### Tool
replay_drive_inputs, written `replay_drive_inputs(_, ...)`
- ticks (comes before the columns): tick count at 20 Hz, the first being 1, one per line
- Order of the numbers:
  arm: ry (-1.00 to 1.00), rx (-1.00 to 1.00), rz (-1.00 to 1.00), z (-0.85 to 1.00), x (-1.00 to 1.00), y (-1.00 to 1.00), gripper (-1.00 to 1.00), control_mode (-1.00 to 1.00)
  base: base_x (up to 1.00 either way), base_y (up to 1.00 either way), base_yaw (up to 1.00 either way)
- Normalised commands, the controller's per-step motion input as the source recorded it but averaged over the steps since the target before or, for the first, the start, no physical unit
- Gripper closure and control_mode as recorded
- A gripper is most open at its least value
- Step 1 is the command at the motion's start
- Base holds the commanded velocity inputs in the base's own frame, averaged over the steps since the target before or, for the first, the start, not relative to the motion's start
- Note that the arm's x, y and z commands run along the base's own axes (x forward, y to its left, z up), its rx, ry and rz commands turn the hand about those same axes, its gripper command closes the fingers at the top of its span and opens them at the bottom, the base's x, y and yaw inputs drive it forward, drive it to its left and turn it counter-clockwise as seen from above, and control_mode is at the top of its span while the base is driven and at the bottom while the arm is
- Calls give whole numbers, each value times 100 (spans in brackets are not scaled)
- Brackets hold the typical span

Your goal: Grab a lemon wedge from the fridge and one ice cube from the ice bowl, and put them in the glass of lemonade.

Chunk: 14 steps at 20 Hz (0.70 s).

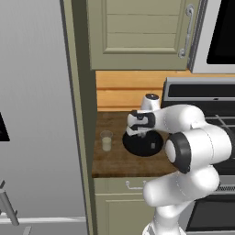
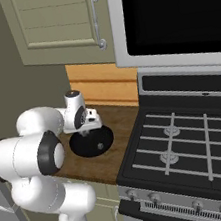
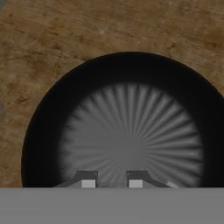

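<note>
Over the ice bowl [image 3: 43, 144] on the wooden counter [image 1: 114, 160], the gripper [image 3: 111, 180] points straight down, jaws narrow; whether an ice cube sits between them is unclear. Glass of lemonade [image 1: 106, 141] stands at nine o'clock, just beside.

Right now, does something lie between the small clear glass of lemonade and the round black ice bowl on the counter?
No. In the left base view, only bare wooden counter separates the glass of lemonade from the black ice bowl.
</note>
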Motion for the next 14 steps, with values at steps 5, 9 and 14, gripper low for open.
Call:
replay_drive_inputs(5, -8, 0, 1, 26, -4, 7, 100, -100, 0, 0, 0)
replay_drive_inputs(9, -8, 0, 3, 27, -1, 16, 100, -100, 0, 0, 0)
replay_drive_inputs(14, -10, -1, 3, 22, -4, 24, 100, -100, 0, 0, 0)
